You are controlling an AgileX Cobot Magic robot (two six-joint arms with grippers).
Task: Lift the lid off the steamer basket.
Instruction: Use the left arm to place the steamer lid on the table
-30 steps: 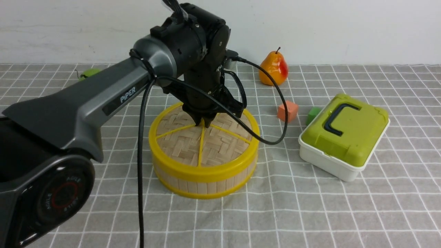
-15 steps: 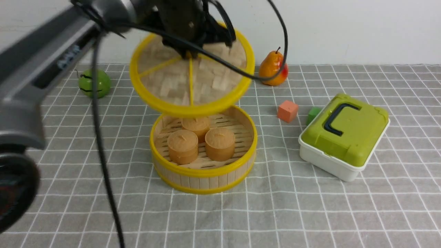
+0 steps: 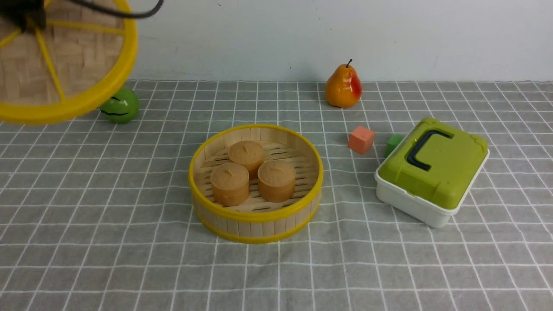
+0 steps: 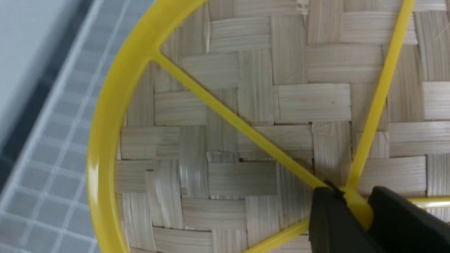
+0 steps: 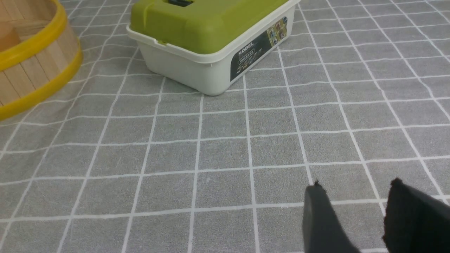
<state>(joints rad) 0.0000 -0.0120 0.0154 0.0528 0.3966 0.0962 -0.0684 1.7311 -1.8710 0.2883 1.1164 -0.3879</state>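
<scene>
Tabletop (image 3: 129, 216) viewed frontally from the robot's side toward the wall (image 3: 259, 39), lid (image 4: 242, 102) framed very close by left wrist, steamer basket (image 3: 255, 218) and green-lidded box (image 3: 436, 172) shared with low right wrist view.

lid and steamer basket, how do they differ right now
The lid hangs in the air at far left, the left gripper shut on its knob; the steamer basket sits on the tablecloth. The lid is a flat woven disc with yellow spokes; the steamer basket is a tub of upright slats. Nothing lies on the lid; the steamer basket holds three brown cakes. Both are round, pale wood, yellow-rimmed.
</scene>
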